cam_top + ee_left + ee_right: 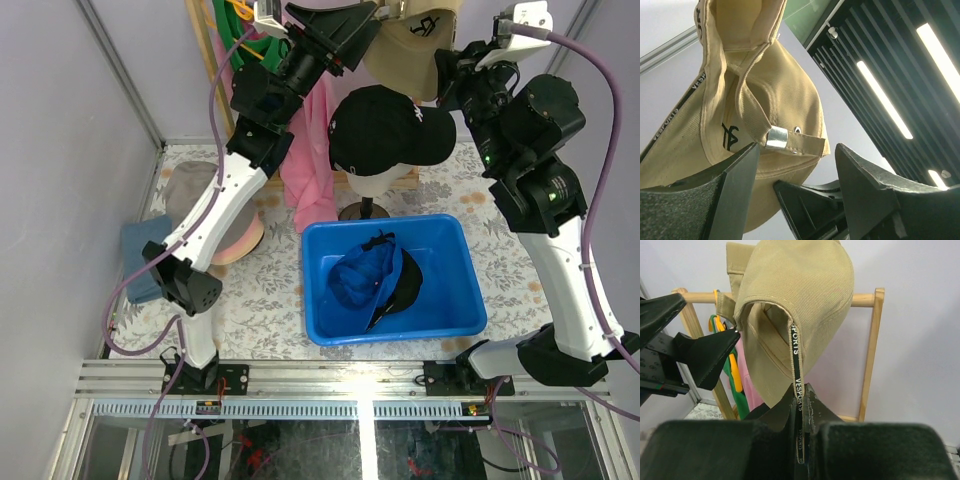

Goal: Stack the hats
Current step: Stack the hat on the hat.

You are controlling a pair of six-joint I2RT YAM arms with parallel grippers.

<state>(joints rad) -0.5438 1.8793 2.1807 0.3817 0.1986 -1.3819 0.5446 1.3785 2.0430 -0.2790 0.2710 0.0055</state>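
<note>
Top view: closest to the lens, the khaki cap [405,60] hung high in the air between both arms, right above the black cap [385,130] sitting on the mannequin head [372,185]. The left gripper [352,38] was at its left side and the right gripper [452,68] at its right. My read was that 1 cap was seated, a 2nd was on its way, and nothing was truly stacked yet. Left to go were a blue cap [360,275] with a black brim [397,292] lying in the blue bin [320,300], plus a pink bucket hat [243,238] and a grey hat [190,185] on the table [270,300] by the left arm.

Left wrist view: nearest was the left gripper [797,150], its 2 fingers [735,190] spread wide and pinching nothing. The khaki cap [780,85] loomed above, and its back strap [807,145] with the metal buckle [776,138] hung across the gap. The cap's rear faced this claw.

Right wrist view: up close, the right gripper [800,400] was pressed together on the black lettered band [796,360] at the cap's edge. The khaki cap [805,295] rose above it, in front of a wooden rack [872,340]. I judged that the long axis ran from one claw to the other, with the strap end toward the left arm. I couldn't make out the brim clearly.
</note>
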